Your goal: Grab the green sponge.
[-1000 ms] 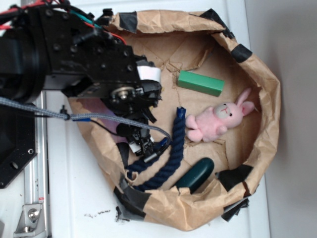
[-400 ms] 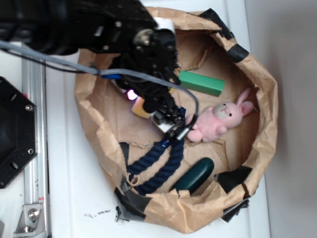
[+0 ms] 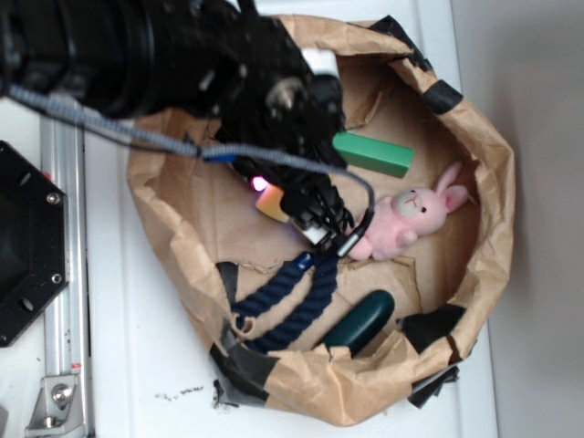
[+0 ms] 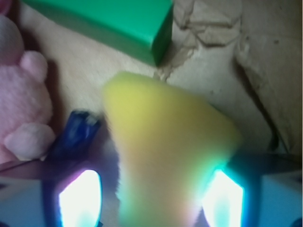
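Observation:
The green sponge (image 3: 372, 153) is a bright green bar lying flat at the back of the paper bag's floor; in the wrist view the green sponge (image 4: 104, 21) fills the top left. My gripper (image 3: 333, 239) hangs below and left of it, over the end of the blue rope, not touching the sponge. Its jaws stand apart and grip the yellow sponge. In the wrist view my gripper (image 4: 150, 198) shows two glowing pads (image 4: 78, 198) with a blurred yellow sponge (image 4: 165, 142) held between them.
A pink plush bunny (image 3: 406, 219) lies just right of the gripper. A dark blue rope (image 3: 292, 292) and a dark green cylinder (image 3: 362, 319) lie toward the front. The yellow sponge (image 3: 272, 206) sits in the gripper. The crumpled bag wall (image 3: 493, 228) rings everything.
The arm has swung from the bag's left side toward the middle, bringing the gripper from the rope's lower loop to the rope's upper end beside the bunny. The objects outside the gripper have not moved.

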